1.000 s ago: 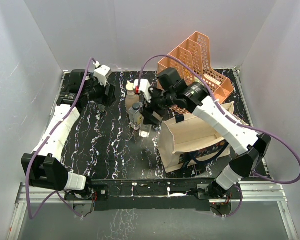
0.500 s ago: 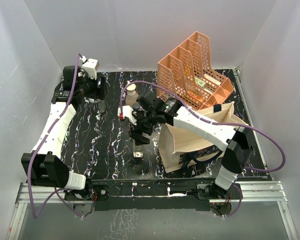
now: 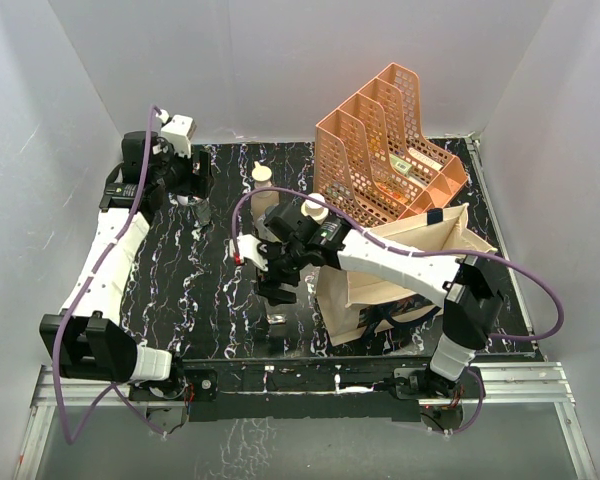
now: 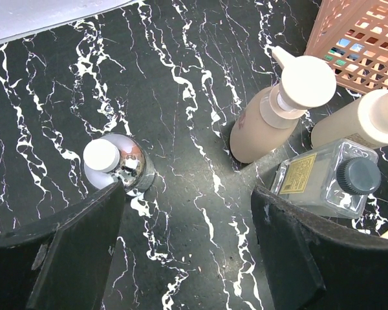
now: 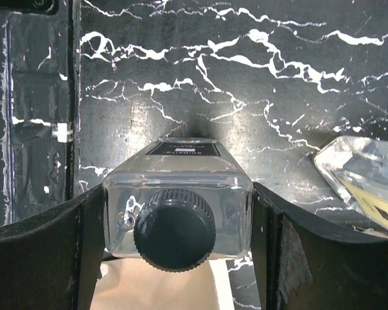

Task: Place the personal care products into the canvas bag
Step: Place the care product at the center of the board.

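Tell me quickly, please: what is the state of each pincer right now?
Left pincer: open, holding nothing.
Right pincer: closed on the clear glass bottle with a dark cap.

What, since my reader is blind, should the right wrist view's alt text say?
A square clear glass bottle with a dark cap, gripped between the right gripper's fingers over a black marbled table. Another clear bottle shows at right.
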